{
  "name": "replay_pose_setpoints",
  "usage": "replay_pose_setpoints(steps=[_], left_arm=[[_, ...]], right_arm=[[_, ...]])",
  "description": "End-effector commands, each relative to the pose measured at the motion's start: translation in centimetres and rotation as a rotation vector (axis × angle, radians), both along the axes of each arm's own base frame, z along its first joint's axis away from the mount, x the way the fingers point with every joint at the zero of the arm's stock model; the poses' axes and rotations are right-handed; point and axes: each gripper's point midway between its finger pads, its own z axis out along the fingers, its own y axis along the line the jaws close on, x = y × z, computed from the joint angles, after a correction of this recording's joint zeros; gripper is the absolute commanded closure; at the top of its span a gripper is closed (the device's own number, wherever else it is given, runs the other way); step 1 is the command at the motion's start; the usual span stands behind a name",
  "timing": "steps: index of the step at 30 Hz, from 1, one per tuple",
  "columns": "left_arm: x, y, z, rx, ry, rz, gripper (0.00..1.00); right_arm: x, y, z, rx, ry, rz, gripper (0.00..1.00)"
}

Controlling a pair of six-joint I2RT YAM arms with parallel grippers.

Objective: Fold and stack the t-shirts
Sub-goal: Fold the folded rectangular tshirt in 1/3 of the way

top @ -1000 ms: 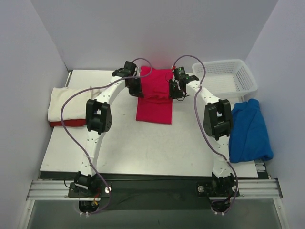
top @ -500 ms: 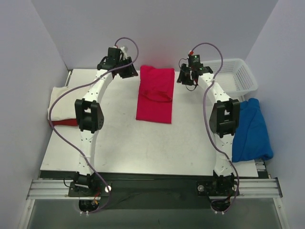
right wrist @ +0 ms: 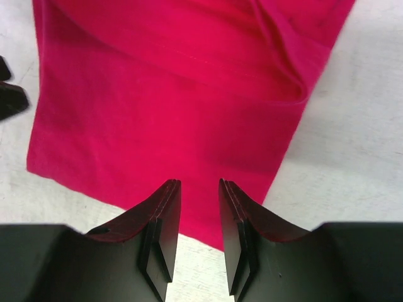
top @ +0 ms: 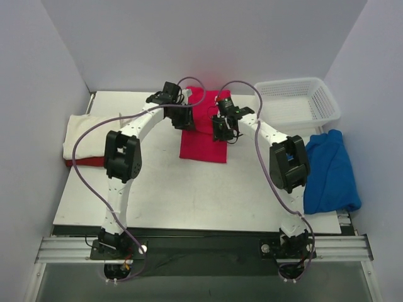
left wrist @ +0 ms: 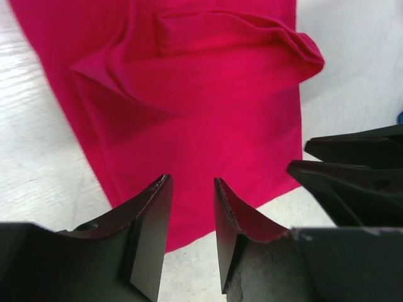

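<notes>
- Red t-shirt (top: 203, 143) folded into a long strip, at the far middle of the table (top: 189, 195).
- Left end effector (left wrist: 189, 189) and right end effector (right wrist: 199, 189) both open, gripping nothing, over the strip's far half.
- Cream t-shirt (top: 85, 133) at the left edge, blue t-shirt (top: 330, 173) at the right edge, basket (top: 296, 104) in the far right corner.
- Half a second ago, out beside the strip's far corners; now drawn in over it.

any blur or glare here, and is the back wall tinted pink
Top external view: sharp, evenly lit, with a faint pink cast on the back wall above the red t-shirt. Left wrist view: the left pincer is dark and slightly soft near the lens; the shirt's folds throw soft shadows. Right wrist view: the right pincer is dark too, the table bright.
</notes>
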Motion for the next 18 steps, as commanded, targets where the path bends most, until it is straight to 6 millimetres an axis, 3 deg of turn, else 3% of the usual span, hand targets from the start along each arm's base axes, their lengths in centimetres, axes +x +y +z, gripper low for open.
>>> replay_pose_setpoints(steps=[1, 3, 4, 6, 7, 18], left_arm=[[0.1, -0.8, 1.1, 0.010, -0.037, -0.032, 0.58], [0.1, -2.0, -0.2, 0.045, -0.018, -0.040, 0.60], [0.4, -1.9, -0.8, 0.083, -0.018, -0.023, 0.61], [0.7, -2.9, -0.5, 0.079, -0.017, -0.031, 0.61], [0.6, -3.2, -1.7, 0.088, 0.004, -0.036, 0.62], [0.7, -2.7, -3.6, 0.129, 0.023, -0.006, 0.62]], right_arm=[[1.1, 0.0, 1.7, 0.020, -0.034, -0.020, 0.69], [1.5, 0.3, 0.5, 0.022, -0.014, -0.027, 0.69], [2.1, 0.6, 0.9, 0.028, -0.029, -0.028, 0.69], [2.7, 0.9, -0.1, 0.027, -0.017, -0.025, 0.70], [3.3, 1.1, 0.1, 0.033, -0.027, -0.028, 0.70], [6.1, 1.1, -0.7, 0.037, -0.047, -0.062, 0.70]])
